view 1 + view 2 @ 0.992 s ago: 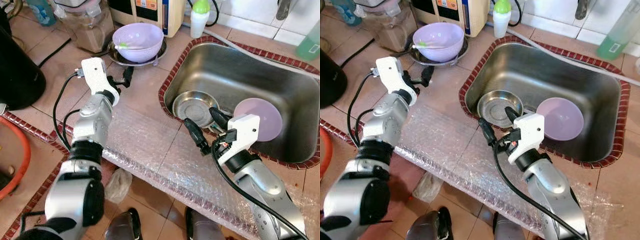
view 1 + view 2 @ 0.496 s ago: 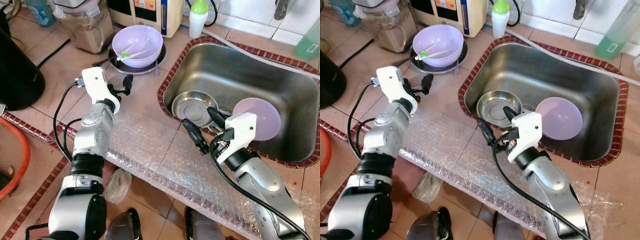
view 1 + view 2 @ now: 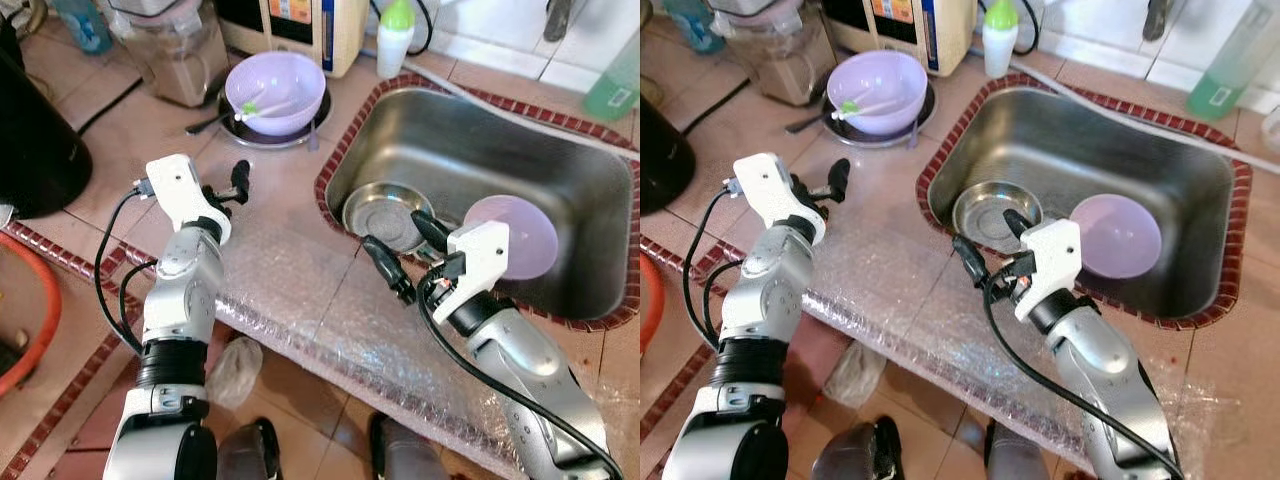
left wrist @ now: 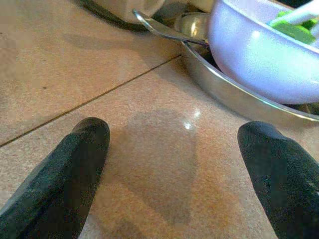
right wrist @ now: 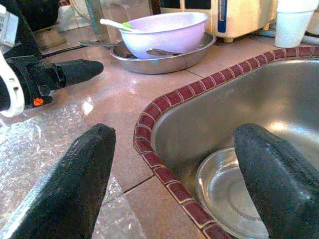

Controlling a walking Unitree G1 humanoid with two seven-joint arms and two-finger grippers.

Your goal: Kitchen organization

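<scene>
— While both end effectors are open and empty, where is the steel dish (image 3: 388,214)?
— In the sink (image 3: 560,170); I'd lower my right end effector (image 3: 402,252) squarely over its rim.

The right tool (image 5: 174,174) is seen with its two black fingers (image 5: 65,184) spread wide over the red-tiled sink rim (image 5: 164,104). A steel plate (image 5: 224,191) lies in the sink below. A lilac bowl (image 5: 167,32) sits in a metal dish (image 5: 199,50) on the bench (image 5: 119,94) beyond.

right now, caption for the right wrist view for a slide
Open right gripper straddling the sink rim above a steel plate.
</scene>
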